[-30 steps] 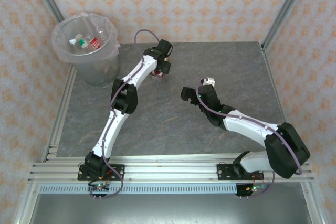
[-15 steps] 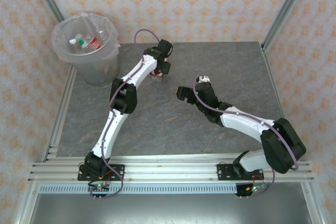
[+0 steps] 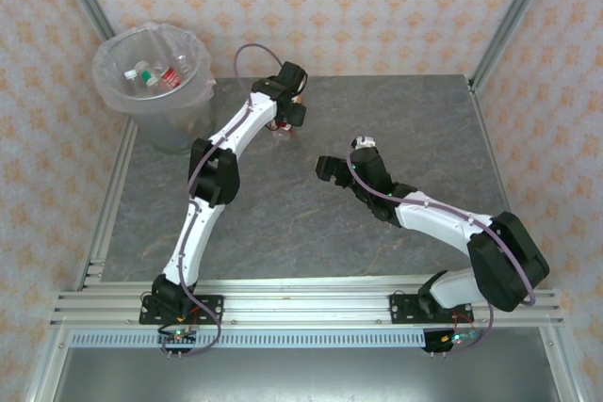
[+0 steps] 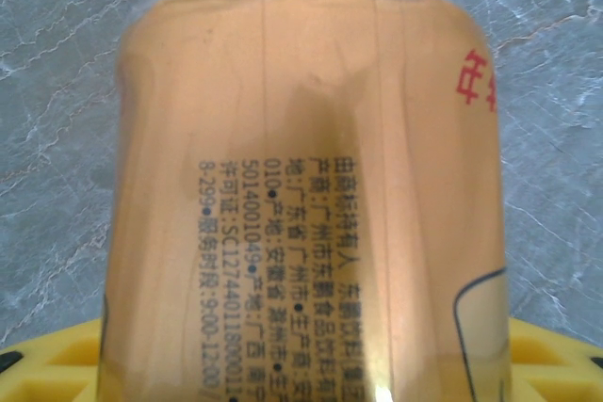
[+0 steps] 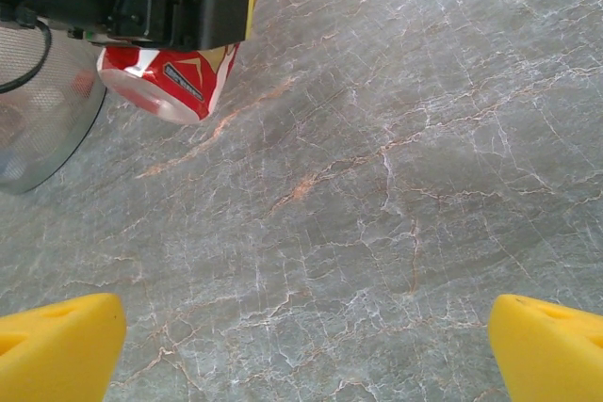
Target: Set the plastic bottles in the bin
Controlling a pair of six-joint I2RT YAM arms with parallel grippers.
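Bottle [image 4: 301, 185] with orange label is clamped in your left gripper [image 3: 282, 132] near the bench's [image 3: 396, 120] far edge, beside the bin [image 3: 155, 82]; your right gripper [image 5: 301, 345] gapes wide mid-bench.

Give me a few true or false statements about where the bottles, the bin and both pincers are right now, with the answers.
1. The right pincer stands open. True.
2. The bin holds nothing. False: several bottles lie inside it.
3. The left pincer has an orange-labelled bottle between its fingers. True.
4. The right pincer grips a bottle. False: nothing is between its fingers.
5. The bin stands by the far right corner of the table. False: it is by the far left corner.
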